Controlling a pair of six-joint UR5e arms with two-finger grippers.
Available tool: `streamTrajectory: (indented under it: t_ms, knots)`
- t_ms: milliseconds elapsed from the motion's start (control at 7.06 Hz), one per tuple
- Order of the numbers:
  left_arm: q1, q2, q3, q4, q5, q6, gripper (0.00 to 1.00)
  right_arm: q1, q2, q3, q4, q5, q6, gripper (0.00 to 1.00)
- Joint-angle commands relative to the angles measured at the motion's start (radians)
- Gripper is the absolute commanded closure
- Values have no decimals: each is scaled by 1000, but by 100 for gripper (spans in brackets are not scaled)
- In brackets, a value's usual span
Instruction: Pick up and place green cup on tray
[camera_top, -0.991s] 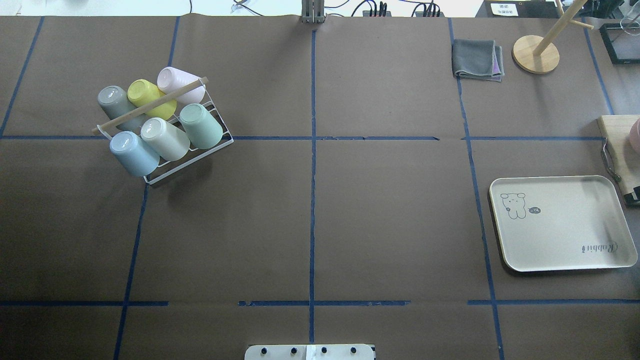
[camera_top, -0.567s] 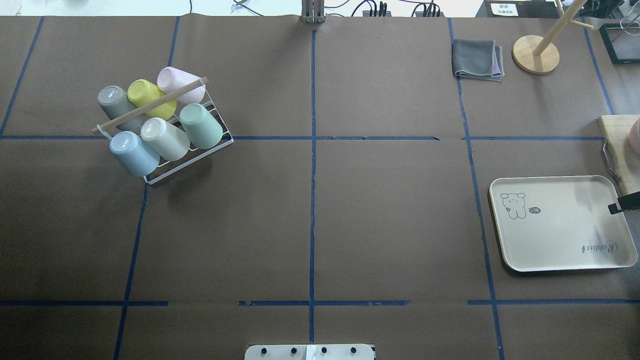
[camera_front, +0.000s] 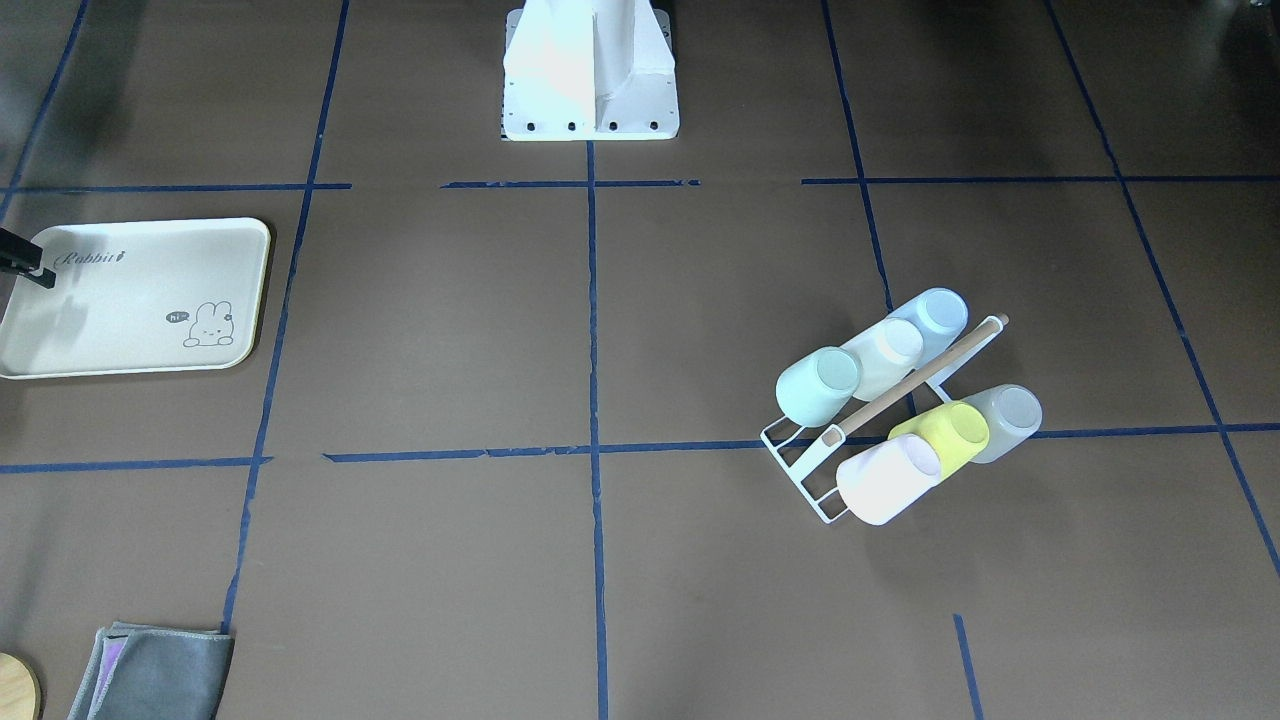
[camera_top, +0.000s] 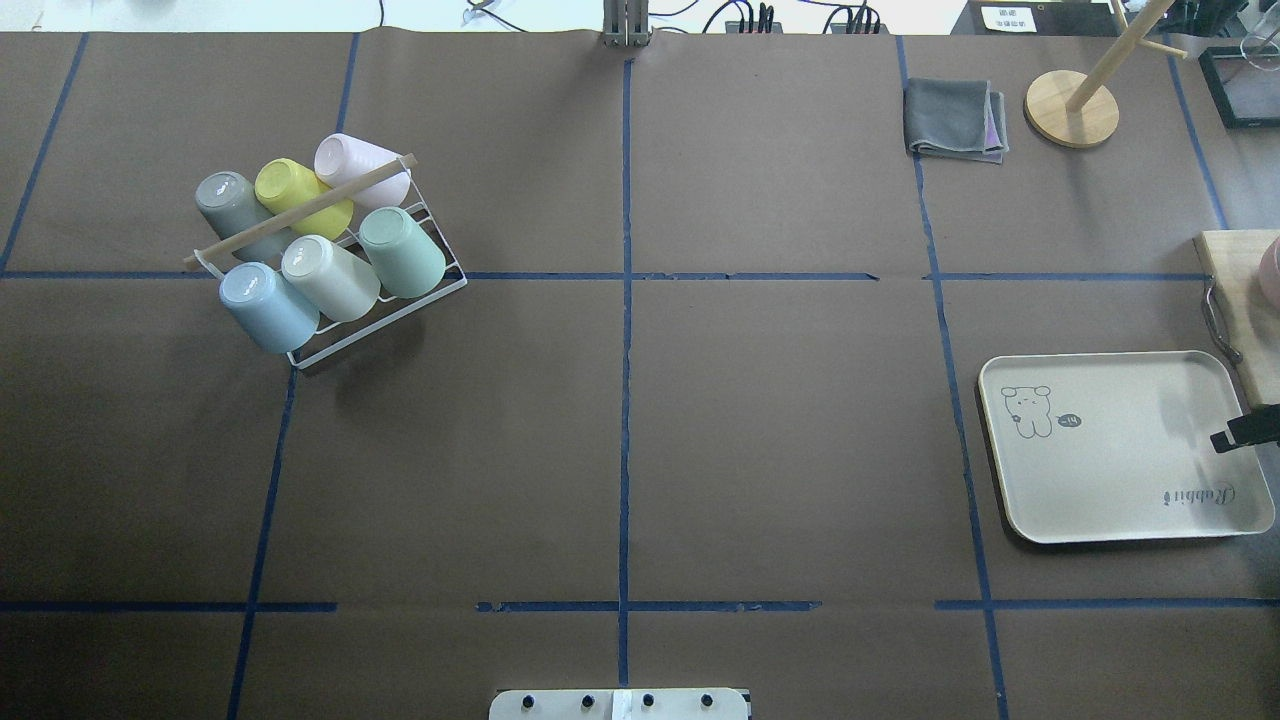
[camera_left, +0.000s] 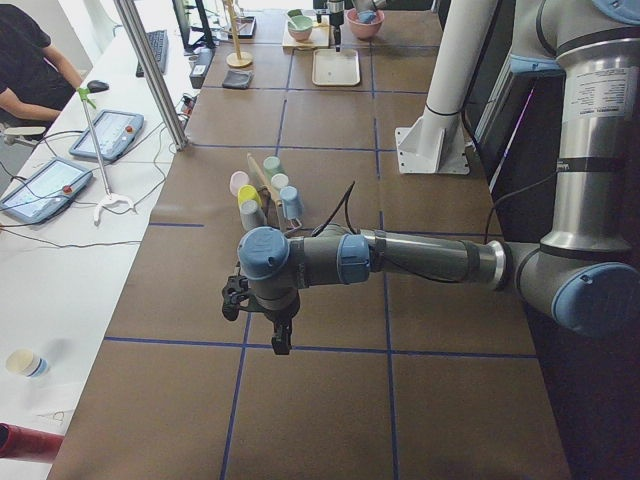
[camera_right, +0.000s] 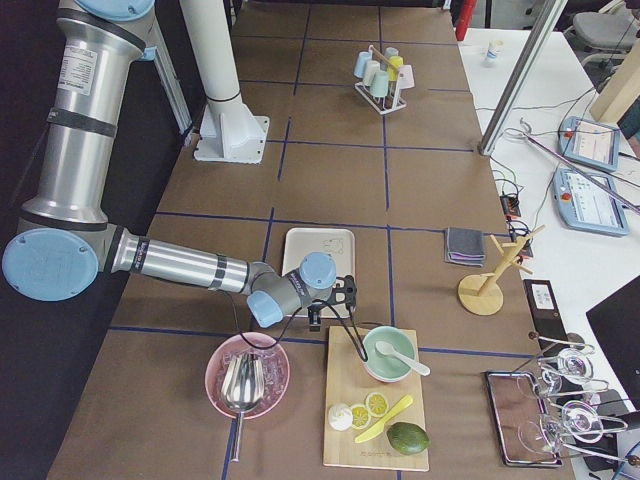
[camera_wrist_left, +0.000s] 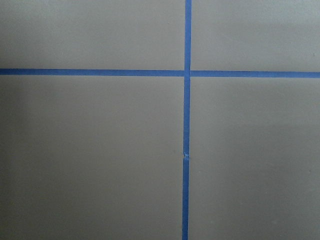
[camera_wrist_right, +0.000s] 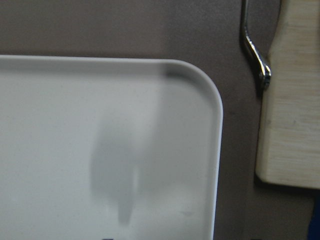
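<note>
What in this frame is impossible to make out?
Right gripper: cut off by the overhead view's right edge; open or shut unclear.
Green cup: its mouth, hidden by its own body.

Brown paper-covered table (camera_top: 760, 420) gridded with blue tape. Upper left: white wire cup rack (camera_top: 441, 287). Right edge: cream tray (camera_top: 1120, 480), with a wooden board (camera_top: 1235, 290) above it. Upper right: folded grey cloth (camera_top: 952, 118) beside a round-based wooden stand (camera_top: 1070, 108).
</note>
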Motion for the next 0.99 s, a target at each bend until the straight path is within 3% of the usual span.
streamTrajectory:
  t_ms: [0,283,850]
  knots:
    - [0,0,-1,0,-1,-1,0,-1,-2,-9,1,0,5,20]
    - [0,0,-1,0,-1,-1,0,-1,-2,-18,1,-6,5,26]
    - [0,0,-2,-2,-1,1,0,-1,-2,-20,1,-29,5,55]
